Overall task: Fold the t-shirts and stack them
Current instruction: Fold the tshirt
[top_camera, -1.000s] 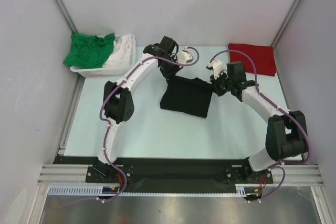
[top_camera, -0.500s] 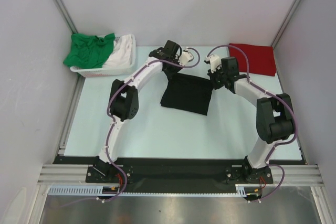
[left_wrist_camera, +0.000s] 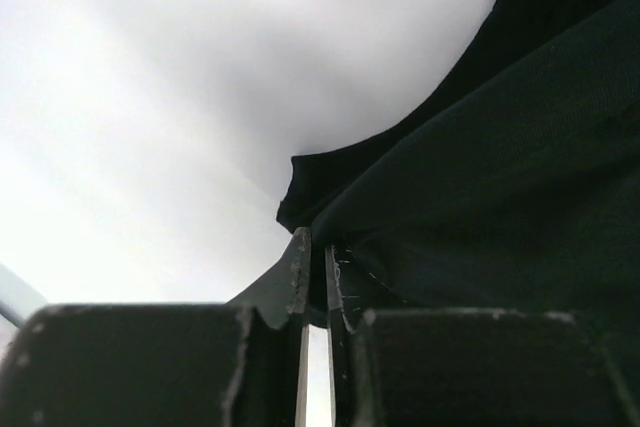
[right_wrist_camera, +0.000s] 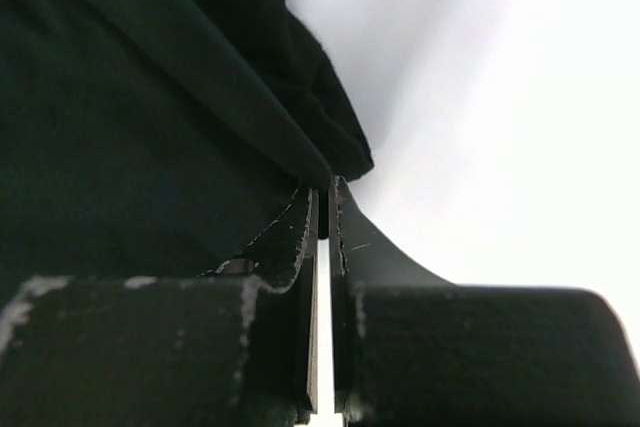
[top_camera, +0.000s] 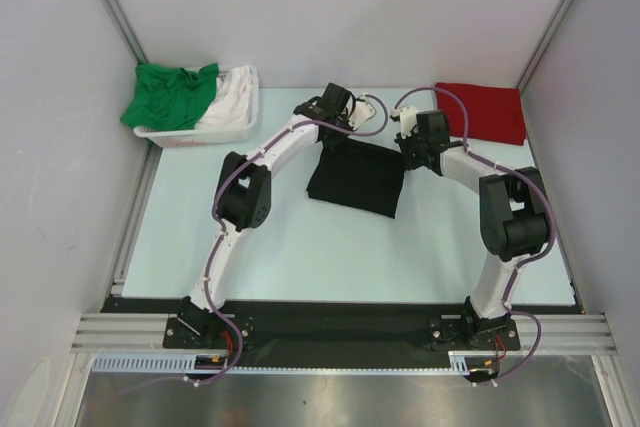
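Top cam looks down; both wrist cams close-up on black t-shirt (top_camera: 355, 179).

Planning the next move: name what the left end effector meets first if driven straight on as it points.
The black t-shirt: its edge lies right at the tips of the left end effector. Depth beyond is unclear.

Bright, even light — soft shadows; wrist views blurred, backgrounds washed out

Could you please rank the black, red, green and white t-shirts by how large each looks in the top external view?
1. Black folded cloth t-shirt: largest.
2. Red folded cloth t-shirt: slightly smaller.
3. Green crumpled cloth t-shirt: near the red one, so unsure.
4. White cloth t-shirt: smallest visible area.
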Controlling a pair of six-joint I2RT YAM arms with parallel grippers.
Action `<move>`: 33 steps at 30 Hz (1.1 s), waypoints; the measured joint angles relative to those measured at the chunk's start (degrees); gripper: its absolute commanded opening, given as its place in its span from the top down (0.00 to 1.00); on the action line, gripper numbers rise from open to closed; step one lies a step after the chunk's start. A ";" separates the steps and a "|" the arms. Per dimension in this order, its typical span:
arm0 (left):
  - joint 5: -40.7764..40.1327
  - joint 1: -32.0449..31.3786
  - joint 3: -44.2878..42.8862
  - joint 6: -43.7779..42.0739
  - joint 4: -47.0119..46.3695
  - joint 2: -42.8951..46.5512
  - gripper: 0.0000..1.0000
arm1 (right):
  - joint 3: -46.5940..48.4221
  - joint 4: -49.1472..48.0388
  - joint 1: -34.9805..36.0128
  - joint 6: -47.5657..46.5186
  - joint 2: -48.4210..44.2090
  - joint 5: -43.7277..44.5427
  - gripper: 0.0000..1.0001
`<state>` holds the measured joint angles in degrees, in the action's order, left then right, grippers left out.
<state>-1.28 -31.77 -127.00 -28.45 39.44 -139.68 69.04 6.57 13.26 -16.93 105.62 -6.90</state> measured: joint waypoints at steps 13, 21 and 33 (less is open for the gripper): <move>-9.20 1.68 0.00 0.00 -7.50 -1.31 0.29 | 4.52 -0.55 -1.81 10.64 3.28 11.08 0.38; 0.68 5.95 6.71 7.06 -6.49 6.78 0.45 | -0.52 2.75 -2.08 28.11 -8.76 7.45 0.59; 19.61 2.84 24.13 13.33 -7.19 17.77 0.65 | -21.44 -6.69 3.93 49.70 -14.05 -9.92 0.87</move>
<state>18.33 -28.93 -102.87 -15.11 32.25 -121.91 47.59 -0.12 17.19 32.77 91.57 -16.82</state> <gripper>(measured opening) 0.348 0.150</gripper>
